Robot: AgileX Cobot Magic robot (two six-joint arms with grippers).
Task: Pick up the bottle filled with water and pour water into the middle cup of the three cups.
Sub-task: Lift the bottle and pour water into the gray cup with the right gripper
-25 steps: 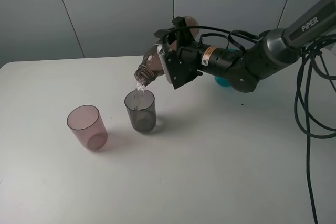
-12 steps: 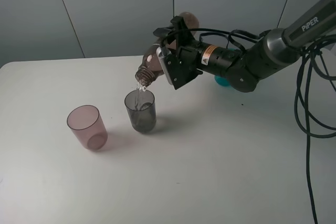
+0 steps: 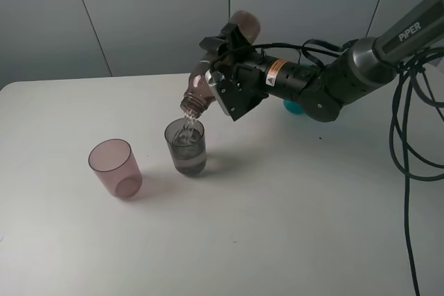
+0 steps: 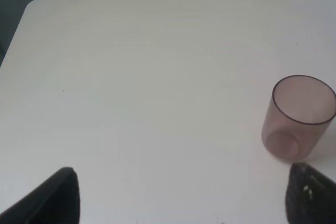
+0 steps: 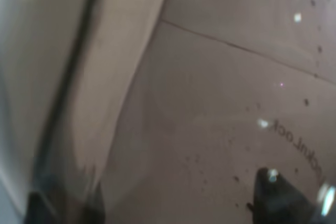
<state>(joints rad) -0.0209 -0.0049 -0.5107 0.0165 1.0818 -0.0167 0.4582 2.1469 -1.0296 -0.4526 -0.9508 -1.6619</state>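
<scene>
My right gripper [image 3: 223,74] is shut on the smoky brown-grey bottle [image 3: 200,91] and holds it tilted steeply, neck down, base up. The neck hangs just above the smoky grey middle cup [image 3: 186,149], and a thin stream of water falls into it. Water stands in the cup. The pink cup [image 3: 115,168] stands to its left and also shows in the left wrist view [image 4: 300,117]. The teal cup [image 3: 294,108] is mostly hidden behind the right arm. The bottle's wall [image 5: 199,103] fills the right wrist view. My left gripper [image 4: 184,203] is open and empty over the table.
The white table [image 3: 277,227] ends at a grey panelled wall behind. Black cables [image 3: 406,136] hang at the right edge. The right arm [image 3: 326,88] reaches in from the right, across the back of the table.
The bottle has tipped steeper, its base rising. Water keeps running into the grey cup and its level has risen. The pink cup has not moved.
</scene>
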